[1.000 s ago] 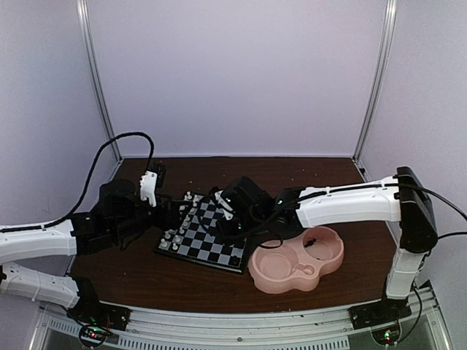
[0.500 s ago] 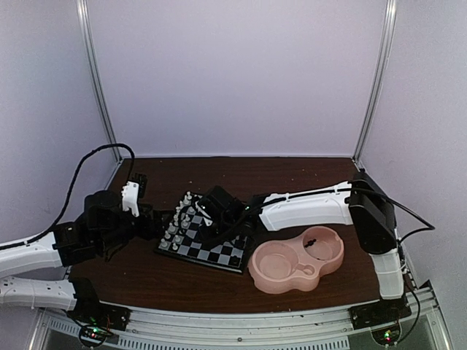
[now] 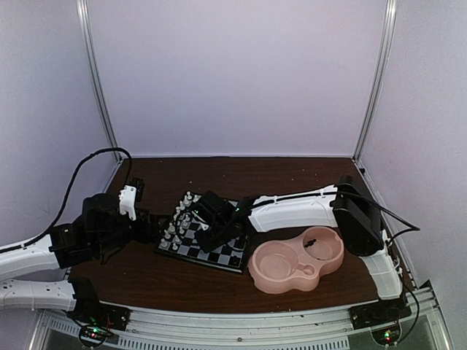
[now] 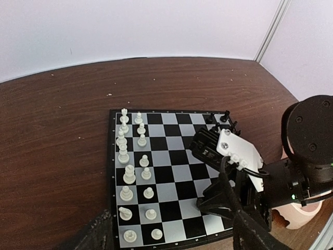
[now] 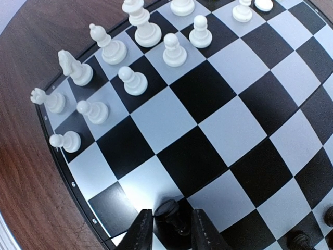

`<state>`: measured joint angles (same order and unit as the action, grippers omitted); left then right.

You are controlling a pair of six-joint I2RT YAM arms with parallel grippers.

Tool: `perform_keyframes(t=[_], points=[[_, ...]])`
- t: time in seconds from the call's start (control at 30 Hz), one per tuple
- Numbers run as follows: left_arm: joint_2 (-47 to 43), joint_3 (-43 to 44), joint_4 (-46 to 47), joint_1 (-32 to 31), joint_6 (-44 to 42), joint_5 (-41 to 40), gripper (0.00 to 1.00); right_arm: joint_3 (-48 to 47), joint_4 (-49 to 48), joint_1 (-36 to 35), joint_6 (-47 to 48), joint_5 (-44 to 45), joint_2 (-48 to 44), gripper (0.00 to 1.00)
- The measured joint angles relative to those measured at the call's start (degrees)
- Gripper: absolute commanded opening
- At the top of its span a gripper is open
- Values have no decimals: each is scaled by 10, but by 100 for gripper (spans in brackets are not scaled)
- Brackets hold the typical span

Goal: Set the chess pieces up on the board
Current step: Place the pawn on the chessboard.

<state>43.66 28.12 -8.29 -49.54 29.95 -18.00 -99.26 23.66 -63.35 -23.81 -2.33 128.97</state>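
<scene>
Right gripper: straddled a black piece on the second row in from the board's edge, seating it; clamped or loosed, could not tell.
Left gripper: jaws apart, empty, waited beside the board.

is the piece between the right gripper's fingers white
No, the piece between the fingers of the right gripper is black, standing near the edge of the board.
</scene>
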Motion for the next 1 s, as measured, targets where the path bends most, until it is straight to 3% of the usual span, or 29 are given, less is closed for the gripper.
perform_keyframes(t=[0.7,1.0], points=[[2,-4,-13,0,6,0,80,6,0,0,20,-4,3,24],[10,-4,-13,0,6,0,80,38,-23,0,35,-7,-12,12]])
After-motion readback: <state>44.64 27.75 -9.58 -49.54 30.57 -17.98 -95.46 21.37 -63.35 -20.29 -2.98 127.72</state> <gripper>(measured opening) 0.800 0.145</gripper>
